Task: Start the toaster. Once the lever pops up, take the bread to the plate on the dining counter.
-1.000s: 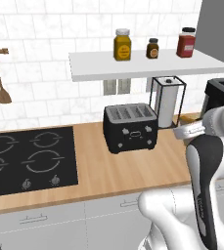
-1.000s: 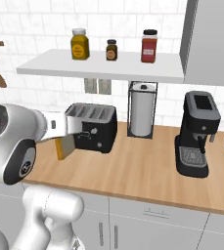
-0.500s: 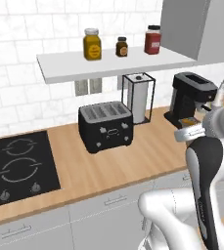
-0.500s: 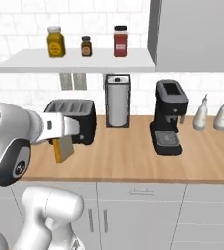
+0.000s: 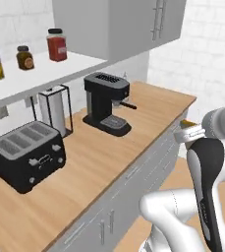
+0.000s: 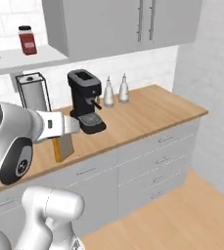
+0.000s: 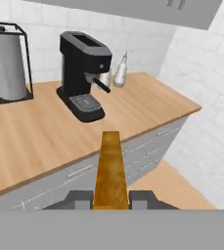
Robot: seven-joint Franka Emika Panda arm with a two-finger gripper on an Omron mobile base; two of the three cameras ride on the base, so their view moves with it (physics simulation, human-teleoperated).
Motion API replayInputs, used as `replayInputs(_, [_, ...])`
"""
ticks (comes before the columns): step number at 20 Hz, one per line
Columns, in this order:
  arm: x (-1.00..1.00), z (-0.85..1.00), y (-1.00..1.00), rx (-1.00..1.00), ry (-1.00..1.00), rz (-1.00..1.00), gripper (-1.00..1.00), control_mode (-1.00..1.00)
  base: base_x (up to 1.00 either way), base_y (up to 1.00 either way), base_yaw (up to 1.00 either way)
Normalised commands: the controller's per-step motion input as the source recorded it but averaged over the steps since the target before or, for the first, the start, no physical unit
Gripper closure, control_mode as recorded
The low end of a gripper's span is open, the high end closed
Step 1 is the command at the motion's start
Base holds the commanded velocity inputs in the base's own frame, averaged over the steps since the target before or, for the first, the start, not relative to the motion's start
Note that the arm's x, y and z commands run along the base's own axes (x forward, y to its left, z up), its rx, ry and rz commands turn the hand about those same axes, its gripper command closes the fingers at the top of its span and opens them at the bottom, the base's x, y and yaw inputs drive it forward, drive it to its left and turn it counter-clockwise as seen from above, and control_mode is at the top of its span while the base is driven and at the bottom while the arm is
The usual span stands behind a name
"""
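Over the worktop edge: gripper (image 7: 111, 201) pinches the bread (image 7: 110, 168) edge-on.
Behind: toaster (image 5: 27, 155) sits beside the coffee machine (image 5: 105, 102).

- The toaster (image 5: 28, 155) stands on the wooden worktop (image 5: 99, 162), at its left end in the left base view.
- The paper-towel holder (image 5: 55, 110) stands just behind the toaster, to its right.
- The coffee machine (image 5: 105, 102) stands right of the holder.
- Two bottles (image 6: 116, 90) stand right of the coffee machine, against the wall.
- Jars (image 5: 56, 44) sit on the shelf (image 5: 40, 78) above.
- The bread (image 7: 110, 171) hangs between the gripper (image 7: 110, 199) fingers, before the worktop edge.
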Motion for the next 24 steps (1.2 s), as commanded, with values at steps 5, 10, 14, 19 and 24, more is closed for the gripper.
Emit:
replayInputs(5, [0.00, 0.00, 0.00, 0.00, 0.00, 0.00, 1.00, 1.00, 0.03, 0.00, -1.00])
replayInputs(10, [0.00, 0.00, 0.00, 0.00, 0.00, 0.00, 1.00, 1.00, 0.04, 0.00, -1.00])
replayInputs(14, [0.00, 0.00, 0.00, 0.00, 0.00, 0.00, 1.00, 1.00, 0.05, 0.00, -1.00])
replayInputs(19, [0.00, 0.00, 0.00, 0.00, 0.00, 0.00, 1.00, 1.00, 0.07, 0.00, -1.00])
replayInputs(24, [0.00, 0.00, 0.00, 0.00, 0.00, 0.00, 1.00, 1.00, 0.15, 0.00, -0.96])
